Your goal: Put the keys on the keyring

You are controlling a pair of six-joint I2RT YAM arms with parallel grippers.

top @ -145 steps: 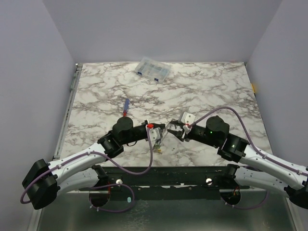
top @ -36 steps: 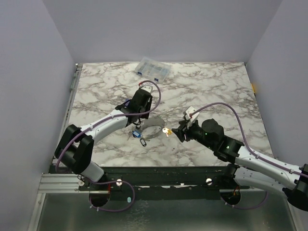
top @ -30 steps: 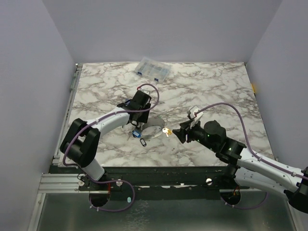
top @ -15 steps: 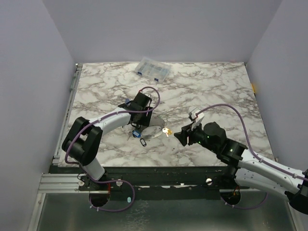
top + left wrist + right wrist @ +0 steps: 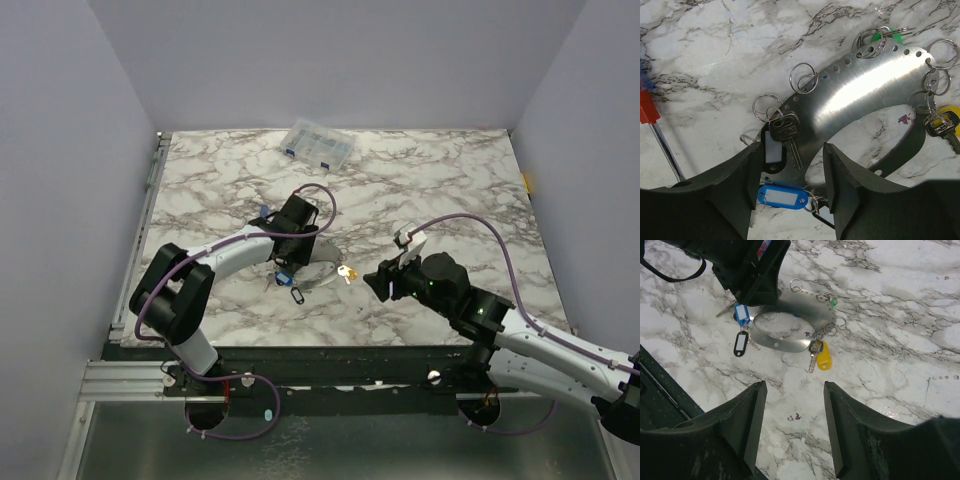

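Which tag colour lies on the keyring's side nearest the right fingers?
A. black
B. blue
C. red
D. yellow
D: the yellow tag hangs off the keyring edge facing the right fingers, while the blue tag and black tag lie across it, by the left fingers.

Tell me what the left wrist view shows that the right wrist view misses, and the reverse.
Left wrist only: the row of holes punched along the keyring band. Right wrist only: nearly the whole hoop, with the left pincer seen from outside above it. Both: the blue tag, the black tag and the yellow tag on the keyring.
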